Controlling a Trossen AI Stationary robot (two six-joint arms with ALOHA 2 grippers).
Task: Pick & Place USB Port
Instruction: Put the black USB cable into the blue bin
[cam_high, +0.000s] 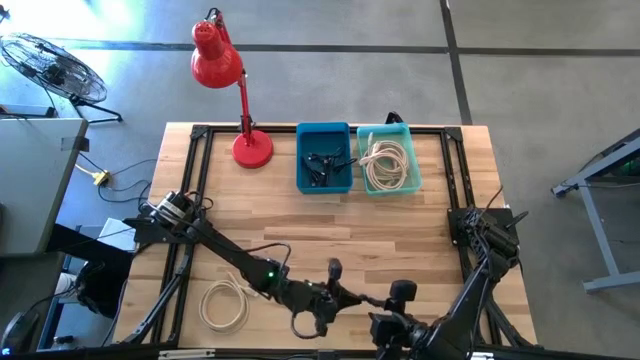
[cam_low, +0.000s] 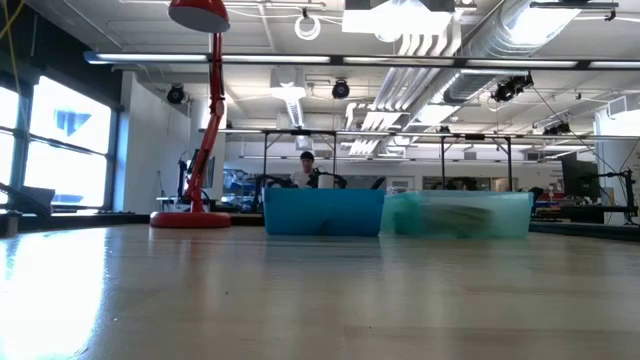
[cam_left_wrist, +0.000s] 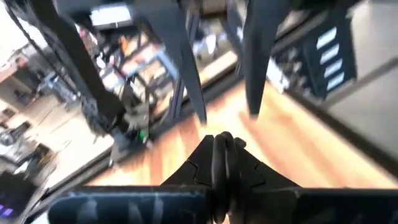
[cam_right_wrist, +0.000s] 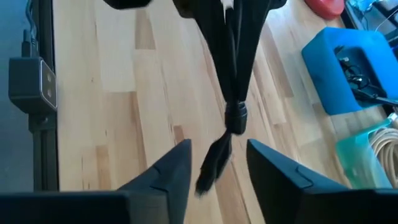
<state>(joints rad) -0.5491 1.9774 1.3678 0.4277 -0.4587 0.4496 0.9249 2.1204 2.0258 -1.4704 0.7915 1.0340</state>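
At the near edge of the pale wooden plank counter (cam_high: 330, 225), between the two arm bases: both dark arms reaching inward, tips close together above the wood.

Left tool (cam_right_wrist: 235, 117): pressed together, long dark fingers meeting at the tips and pinching a small dark USB piece with a short dark tail (cam_right_wrist: 211, 171). Hanging below those tips, off the counter surface, over the near middle of the planks. From the left wrist, fingers (cam_left_wrist: 217, 155) shut flat against each other.

Right tool (cam_right_wrist: 219, 146): spread, one finger on either side of the hanging USB piece, no visible touch on it. Facing the left tool head-on.

At the far edge, side by side and touching: a blue plastic rectangular bin (cam_high: 302, 160) with dark tangled parts (cam_high: 325, 165) inside, and a translucent teal plastic bin (cam_high: 412, 160) with a coiled cream cable (cam_high: 385, 165) inside. Left of the blue bin: a red desk lamp with a round base (cam_high: 215, 55). Near the left front corner, lying flat on the wood: a second coiled cream cable (cam_high: 222, 305), well apart from both tools.

Beyond the counter, in the room: a person (cam_low: 306, 165) behind the blue bin.
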